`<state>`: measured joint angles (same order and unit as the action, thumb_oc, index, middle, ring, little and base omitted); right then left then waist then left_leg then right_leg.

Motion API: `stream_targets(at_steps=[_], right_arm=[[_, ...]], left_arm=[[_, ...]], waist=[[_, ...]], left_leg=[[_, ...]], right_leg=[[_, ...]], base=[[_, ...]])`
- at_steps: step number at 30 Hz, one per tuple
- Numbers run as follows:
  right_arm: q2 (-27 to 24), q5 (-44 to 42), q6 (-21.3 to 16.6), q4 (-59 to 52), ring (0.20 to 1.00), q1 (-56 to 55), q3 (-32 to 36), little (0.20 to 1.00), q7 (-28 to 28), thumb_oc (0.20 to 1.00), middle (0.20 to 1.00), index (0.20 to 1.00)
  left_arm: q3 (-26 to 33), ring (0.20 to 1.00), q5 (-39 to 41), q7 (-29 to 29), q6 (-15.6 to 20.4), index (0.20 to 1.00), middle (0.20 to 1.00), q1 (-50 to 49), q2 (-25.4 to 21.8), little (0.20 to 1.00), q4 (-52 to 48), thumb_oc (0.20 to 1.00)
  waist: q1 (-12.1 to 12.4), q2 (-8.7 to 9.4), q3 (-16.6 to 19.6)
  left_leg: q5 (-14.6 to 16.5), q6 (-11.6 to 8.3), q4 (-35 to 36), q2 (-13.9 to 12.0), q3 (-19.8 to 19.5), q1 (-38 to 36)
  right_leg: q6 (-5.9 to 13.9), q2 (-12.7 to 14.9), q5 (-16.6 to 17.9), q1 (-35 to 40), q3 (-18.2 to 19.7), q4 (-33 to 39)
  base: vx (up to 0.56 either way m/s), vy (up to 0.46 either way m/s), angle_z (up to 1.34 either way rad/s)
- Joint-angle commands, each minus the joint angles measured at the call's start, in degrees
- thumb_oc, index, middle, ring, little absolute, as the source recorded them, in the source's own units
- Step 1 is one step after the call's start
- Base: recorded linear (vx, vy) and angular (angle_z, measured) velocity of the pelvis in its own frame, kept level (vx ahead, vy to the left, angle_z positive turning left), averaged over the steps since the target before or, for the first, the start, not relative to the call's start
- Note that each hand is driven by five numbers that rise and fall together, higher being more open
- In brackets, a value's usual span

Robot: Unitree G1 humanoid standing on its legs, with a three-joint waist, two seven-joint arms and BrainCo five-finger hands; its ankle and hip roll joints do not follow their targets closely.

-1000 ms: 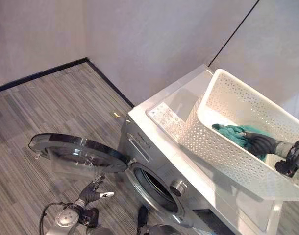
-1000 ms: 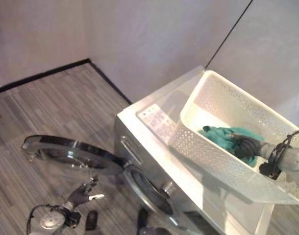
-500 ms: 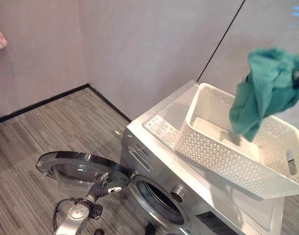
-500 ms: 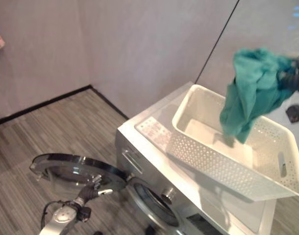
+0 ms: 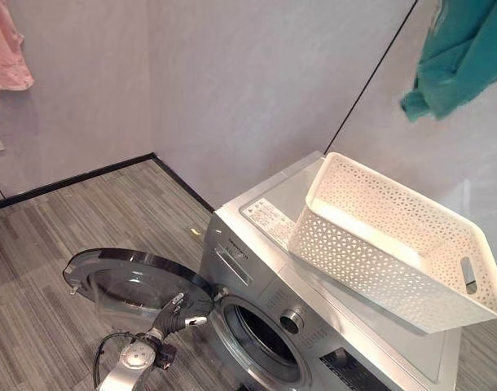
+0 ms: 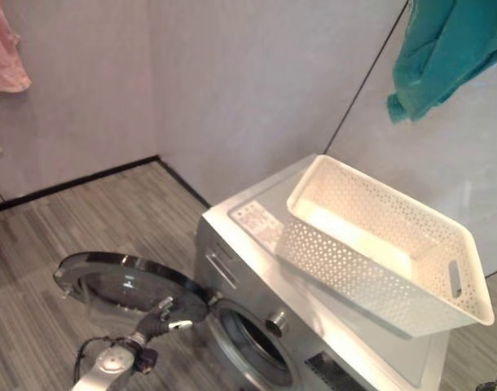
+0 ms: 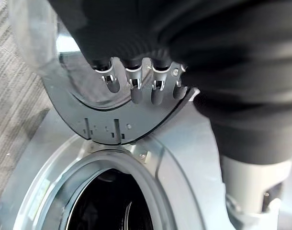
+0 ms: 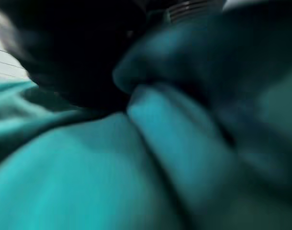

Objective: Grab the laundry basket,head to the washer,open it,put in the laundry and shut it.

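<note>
Left hand (image 5: pixel 177 317) fingers relaxed at washer door (image 5: pixel 126 273), teal cloth (image 5: pixel 460 53) aloft

No legible text or labels

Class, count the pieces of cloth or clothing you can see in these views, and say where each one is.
2. A teal garment hangs in the air high above the white basket. A pink garment hangs against the wall at the far left. More may be hidden inside the washer drum.
</note>
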<state>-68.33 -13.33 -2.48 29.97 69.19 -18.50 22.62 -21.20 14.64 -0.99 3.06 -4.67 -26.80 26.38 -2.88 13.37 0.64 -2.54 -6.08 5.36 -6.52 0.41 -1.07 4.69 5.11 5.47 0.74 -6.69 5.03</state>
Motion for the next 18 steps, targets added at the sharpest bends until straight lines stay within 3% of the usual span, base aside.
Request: stream_targets(at_steps=[1,3,7,9,12,15,16,18], right_arm=[[-5.45,4.75,-1.06,-4.34,0.2,-0.39,8.35,0.2,5.61,0.2,0.2,0.2],[-4.57,6.93,-0.53,-7.74,0.2,-4.74,12.29,0.2,6.63,0.2,0.2,0.2],[1.57,15.78,0.79,-19.12,0.2,-13.68,20.6,0.2,9.81,0.2,0.2,0.2],[5.63,19.48,1.21,-25.09,0.2,-17.52,23.58,0.2,9.78,0.2,0.2,0.2],[11.46,23.3,1.4,-31.72,0.2,-22.01,26.46,0.2,8.21,0.2,0.2,0.2],[13.33,24.69,1.31,-33.41,0.2,-22.63,26.88,0.2,7.89,0.2,0.2,0.2],[13.44,26.35,1.44,-33.44,0.2,-20.63,26.31,0.2,8.84,0.2,0.2,0.2],[12.56,27.09,1.6,-32.06,0.2,-18.05,25.31,0.2,9.85,0.2,0.2,0.2]], left_arm=[[-3.04,1.0,-2.76,0.34,2.97,1.0,1.0,5.66,-0.19,1.0,-0.47,1.0],[-3.18,1.0,-3.08,0.4,3.05,1.0,1.0,5.88,-0.04,1.0,-0.29,1.0],[-2.84,1.0,-3.78,1.41,3.37,1.0,1.0,6.98,0.12,1.0,0.01,1.0],[-1.88,1.0,-4.02,2.41,3.28,1.0,1.0,7.84,-0.74,1.0,0.26,1.0],[0.15,1.0,-4.14,3.05,3.09,1.0,1.0,7.81,-1.22,1.0,0.65,1.0],[1.21,1.0,-4.2,3.12,3.07,1.0,1.0,6.81,-1.26,1.0,0.72,1.0],[2.12,1.0,-3.86,3.5,3.17,1.0,1.0,5.86,-0.77,1.0,1.1,1.0],[2.51,1.0,-3.51,3.82,3.4,1.0,1.0,5.49,-0.44,1.0,1.35,1.0]], waist=[[0.73,-3.43,-1.31],[0.59,-3.44,-1.67],[-0.03,-4.83,-3.9],[1.05,-6.79,-5.38],[2.54,-7.98,-5.28],[3.6,-7.03,-3.83],[5.06,-5.75,-2.33],[6.45,-4.92,-1.58]], left_leg=[[8.99,4.94,-2.26,0.1,0.76,-3.44],[9.11,5.38,-2.32,0.56,1.23,-3.53],[9.47,6.95,-3.06,1.94,4.11,-3.49],[10.0,7.89,-4.37,1.22,6.32,-2.43],[8.49,8.75,-6.05,0.97,10.21,0.29],[7.92,9.52,-7.21,1.94,12.05,2.1],[8.08,9.91,-7.93,3.0,13.82,3.06],[7.91,10.0,-8.27,3.58,14.99,3.84]], right_leg=[[5.5,4.28,-1.21,-0.72,2.9,-4.2],[5.82,4.56,-0.22,-1.37,3.84,-4.42],[7.22,5.56,5.08,-5.06,6.52,-6.24],[6.26,5.37,1.38,-5.05,2.91,-10.89],[4.05,6.8,-5.19,-2.38,-5.12,-22.0],[3.99,6.78,-5.98,0.23,-5.87,-24.12],[4.54,6.49,-5.7,3.48,-5.73,-23.13],[4.91,6.42,-5.05,5.33,-5.38,-21.44]], base=[[-0.05,0.15,-0.03],[-0.09,0.127,-0.12],[-0.16,0.1,-0.57],[-0.29,0.131,-1.06],[-0.29,0.136,-0.79],[-0.21,0.05,-0.34],[-0.18,0.023,-0.6],[-0.16,-0.019,-0.82]])
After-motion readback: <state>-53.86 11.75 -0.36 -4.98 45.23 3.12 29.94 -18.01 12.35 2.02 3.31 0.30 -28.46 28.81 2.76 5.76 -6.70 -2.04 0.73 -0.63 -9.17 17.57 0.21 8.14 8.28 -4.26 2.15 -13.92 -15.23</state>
